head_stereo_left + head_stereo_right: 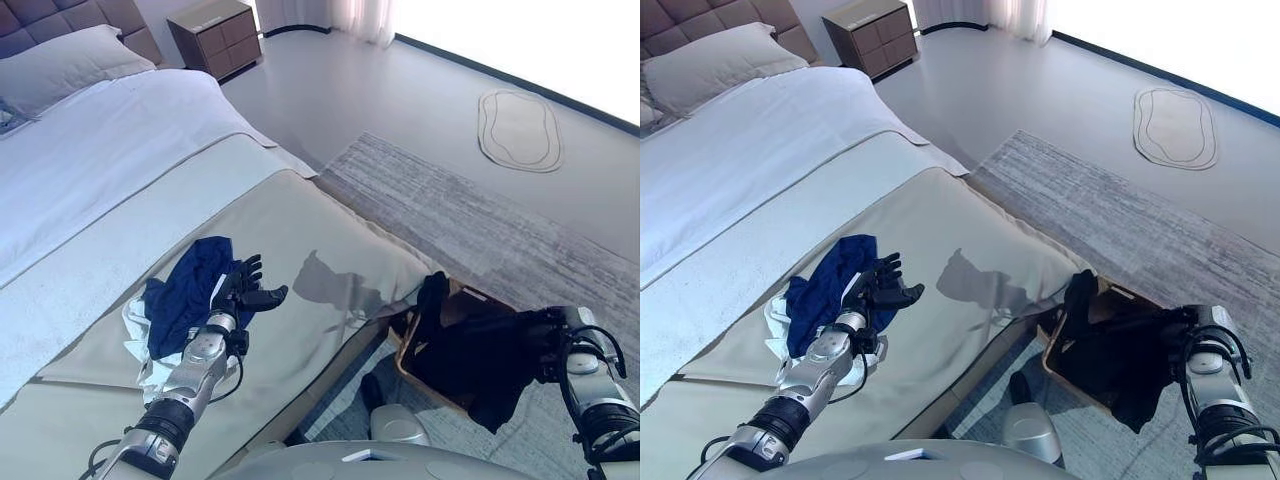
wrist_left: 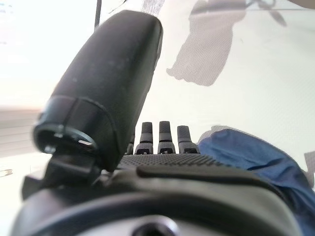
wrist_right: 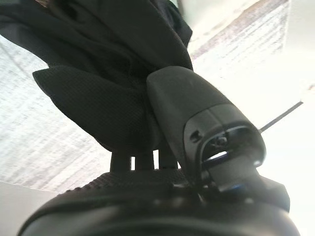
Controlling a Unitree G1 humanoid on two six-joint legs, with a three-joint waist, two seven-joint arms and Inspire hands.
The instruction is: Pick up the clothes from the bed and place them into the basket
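A dark blue garment [image 1: 185, 290] lies crumpled on a white garment [image 1: 138, 338] on the beige bed cover [image 1: 300, 230]. My left hand [image 1: 243, 291] is open, with straight fingers held above the blue garment's right edge; the blue cloth also shows beside the fingers in the left wrist view [image 2: 251, 152]. My right hand [image 1: 560, 335] is shut on a black garment [image 1: 480, 345], which hangs over and into the brown basket [image 1: 405, 362] on the floor beside the bed. The right wrist view shows the thumb [image 3: 197, 113] pressed against the black cloth [image 3: 108, 49].
The bed has a white sheet and a grey pillow [image 1: 60, 65] at the head. A wooden nightstand [image 1: 215, 35] stands beyond it. A grey carpet [image 1: 480, 220] lies under the basket, and an oval mat [image 1: 518, 130] lies farther out on the floor.
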